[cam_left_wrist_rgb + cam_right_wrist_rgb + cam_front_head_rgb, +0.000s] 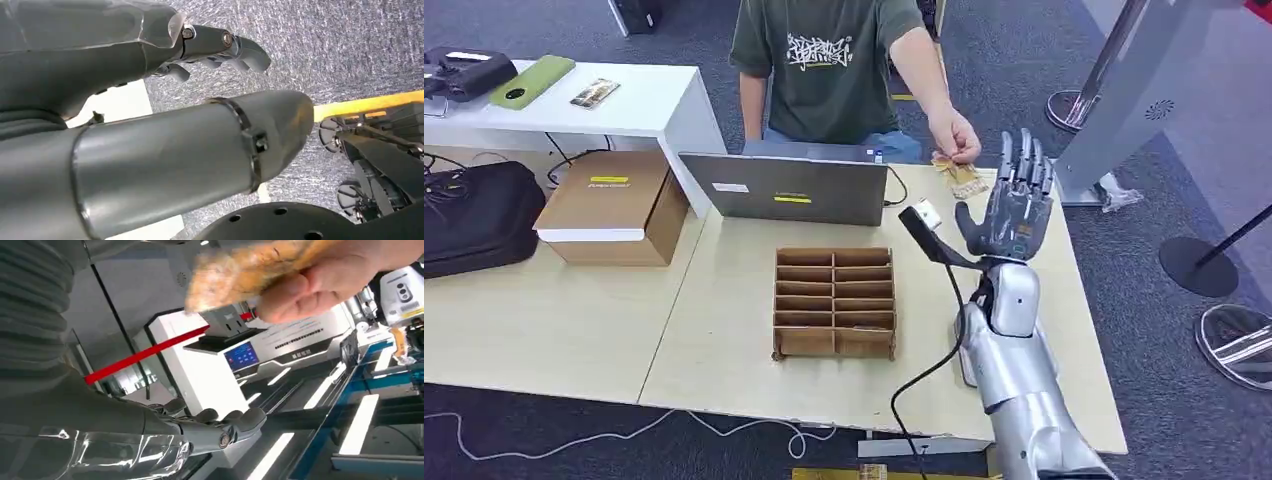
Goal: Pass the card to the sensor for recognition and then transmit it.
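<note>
Head view: right hand (1009, 205) raised upright over the far right part of the table (724, 330), fingers straight and spread, palm bare, holding nothing. Just beside its fingertips, card (954, 172) pinched in a person's hand (954, 135); tan, crumpled-looking, print too small to read. Person cut off at the top edge, green printed shirt only. Sensor (924, 215) a small white-tipped block on a dark arm beside the thumb, black cable trailing off the near edge.

Right wrist view: card (240, 272) blurred, mottled orange and cream, partly covered by the person's fingers (300, 295). Dark fingers of the right hand (220, 427) stretched out, apart from the card. Glossy clear cover over the wrist, ribbed grey sleeve behind. Beyond, white kiosk with a blue screen and a red strip, hard to make out.

Left wrist view: left hand (220, 47) hanging over grey carpet, fingers stretched nearly straight with nothing in them; dark grey thumb hiding much of the rest.

Pale wood-grain tabletop, two slabs joined. Brown cardboard rack (834, 300) of two columns of slots at centre. Grey laptop (784, 187) with its lid towards the camera, yellow label on it. Cardboard box (609, 205) and black bag (474, 215) to the left, bag cut by the edge. White desk (634, 100) behind. Grey-blue carpet, stanchion bases on the right.
</note>
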### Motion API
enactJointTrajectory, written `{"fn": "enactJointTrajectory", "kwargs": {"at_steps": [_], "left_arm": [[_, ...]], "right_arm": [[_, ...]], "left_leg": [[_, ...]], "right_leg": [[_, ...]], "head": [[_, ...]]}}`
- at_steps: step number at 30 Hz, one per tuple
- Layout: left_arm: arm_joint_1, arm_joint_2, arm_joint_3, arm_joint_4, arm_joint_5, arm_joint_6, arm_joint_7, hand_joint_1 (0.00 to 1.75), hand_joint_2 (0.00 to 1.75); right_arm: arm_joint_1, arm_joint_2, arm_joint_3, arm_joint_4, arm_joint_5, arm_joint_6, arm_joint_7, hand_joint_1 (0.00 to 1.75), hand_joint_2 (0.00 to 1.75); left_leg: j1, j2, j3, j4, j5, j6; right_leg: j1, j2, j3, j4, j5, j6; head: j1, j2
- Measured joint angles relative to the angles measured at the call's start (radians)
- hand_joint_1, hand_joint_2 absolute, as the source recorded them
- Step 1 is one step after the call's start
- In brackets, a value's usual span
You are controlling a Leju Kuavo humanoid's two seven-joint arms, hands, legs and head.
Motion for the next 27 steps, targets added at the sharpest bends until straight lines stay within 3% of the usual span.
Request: {"fn": "enactJointTrajectory", "kwargs": {"at_steps": [8, 27], "left_arm": [[-0.001, 0.002, 0.000, 0.000, 0.011, -0.003, 0.000, 0.00, 0.00], [0.002, 0.003, 0.000, 0.000, 0.030, -0.006, -0.010, 0.00, 0.00]], "right_arm": [[-0.045, -0.004, 0.018, 0.065, -0.006, 0.000, -0.016, 0.00, 1.75], [-0.051, -0.004, 0.043, 0.077, -0.011, -0.001, -0.027, 0.00, 1.75]], "left_leg": [[0.000, 0.000, 0.000, 0.000, 0.000, 0.000], [0.000, 0.000, 0.000, 0.000, 0.000, 0.000]], "right_leg": [[0.000, 0.000, 0.000, 0.000, 0.000, 0.000], [0.000, 0.000, 0.000, 0.000, 0.000, 0.000]], "head": [[0.000, 0.000], [0.000, 0.000]]}}
